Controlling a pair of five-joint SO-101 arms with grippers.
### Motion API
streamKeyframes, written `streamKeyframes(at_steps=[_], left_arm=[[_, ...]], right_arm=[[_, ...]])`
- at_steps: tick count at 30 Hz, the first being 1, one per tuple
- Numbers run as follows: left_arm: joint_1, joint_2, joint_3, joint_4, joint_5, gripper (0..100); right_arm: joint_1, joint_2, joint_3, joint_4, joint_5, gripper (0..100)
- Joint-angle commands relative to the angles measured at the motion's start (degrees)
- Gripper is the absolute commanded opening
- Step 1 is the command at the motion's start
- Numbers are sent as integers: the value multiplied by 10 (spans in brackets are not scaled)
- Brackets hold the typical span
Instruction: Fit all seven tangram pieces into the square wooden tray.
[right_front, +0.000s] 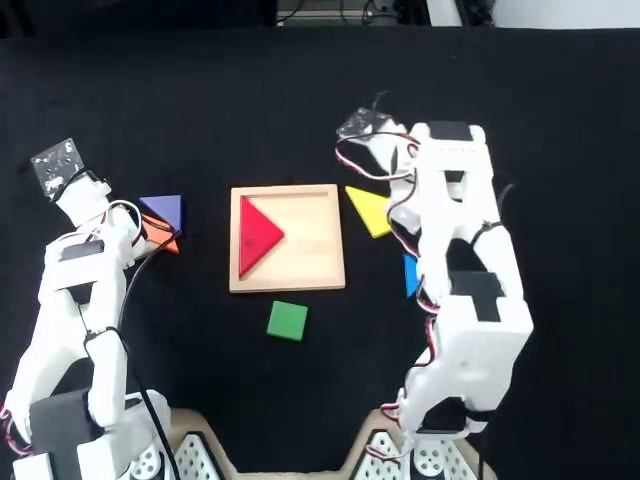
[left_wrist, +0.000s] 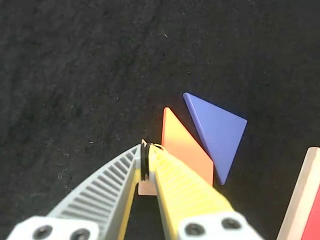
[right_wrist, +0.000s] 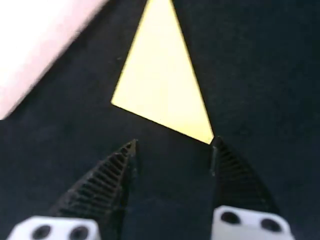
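Yellow triangle (right_wrist: 160, 85) lies just ahead of the right gripper (right_wrist: 172, 145), jaws apart, its long axis running away from them, beside the wooden tray (right_front: 338, 240).

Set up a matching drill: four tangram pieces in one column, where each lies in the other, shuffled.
1 red triangle
2 green square
3 yellow triangle
4 orange parallelogram

A beside the blue triangle
B in the tray
C just ahead of the open right hand
D alone on the table, no hand near

Pairs: 1-B, 2-D, 3-C, 4-A
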Motion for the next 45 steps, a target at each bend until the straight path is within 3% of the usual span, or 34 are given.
streamKeyframes(at_steps=[1,6,14,37,41,45], left_arm=[[9,-2,-12,-10,-8,47],[26,-1,-11,-10,-18,47],[27,-1,-11,-10,-25,50],[27,-1,-12,-10,-25,51],[27,-1,-12,-10,-25,51],[27,-1,-12,-10,-25,51]], right_arm=[[-25,-58,-13,15,50,237],[-62,-65,36,15,129,237],[-67,-30,50,-75,118,237],[-73,32,60,-95,145,241],[-73,32,64,-95,145,337],[-74,41,63,-95,146,297]])
